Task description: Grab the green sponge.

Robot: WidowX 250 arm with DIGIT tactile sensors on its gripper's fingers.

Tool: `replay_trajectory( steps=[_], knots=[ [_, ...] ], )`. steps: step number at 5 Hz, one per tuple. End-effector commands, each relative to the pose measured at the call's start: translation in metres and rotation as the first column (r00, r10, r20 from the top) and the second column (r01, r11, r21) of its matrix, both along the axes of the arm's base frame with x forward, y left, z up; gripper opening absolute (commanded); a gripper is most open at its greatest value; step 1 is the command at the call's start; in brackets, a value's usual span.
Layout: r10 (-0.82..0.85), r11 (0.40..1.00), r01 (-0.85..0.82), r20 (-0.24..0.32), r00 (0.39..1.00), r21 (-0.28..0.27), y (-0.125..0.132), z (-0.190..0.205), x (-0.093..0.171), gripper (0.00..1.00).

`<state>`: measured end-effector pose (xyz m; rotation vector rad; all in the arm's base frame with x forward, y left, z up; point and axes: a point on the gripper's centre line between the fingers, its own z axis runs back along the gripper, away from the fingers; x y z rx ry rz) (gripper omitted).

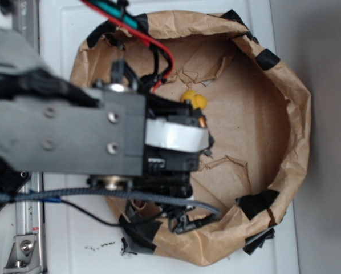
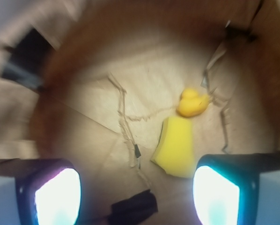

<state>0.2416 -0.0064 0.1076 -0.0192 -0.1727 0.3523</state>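
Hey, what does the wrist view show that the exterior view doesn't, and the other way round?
Only the wrist view shows the yellow sponge, lying on the brown paper floor right below the small duck toy, and both fingers of the open gripper, with the sponge nearer the right-hand one in the picture. Only the exterior view shows the robot arm from above, its cables, the whole paper basin with its black tape patches, and the white table. Both show the crumpled paper lining and a yellow object; in the exterior view only a small yellow piece peeks out beside the arm.

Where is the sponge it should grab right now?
In the wrist view, the sponge lies on the paper floor of the brown paper bin, right of centre, just below the little duck toy and beside one claw finger.
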Motion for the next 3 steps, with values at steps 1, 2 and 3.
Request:
replay_trajectory(
  steps=[1, 2, 3],
  knots=[
    [0.057, 0.998, -0.056, -0.082, 0.995, 0.011, 0.026, -0.037, 0.021, 1.0],
    [-0.051, 0.996, 0.063, -0.191, 0.98, 0.058, 0.026, -0.042, 0.033, 1.0],
    [-0.06, 0.997, 0.069, -0.219, 0.974, 0.035, 0.038, -0.035, 0.026, 1.0]
  ],
)
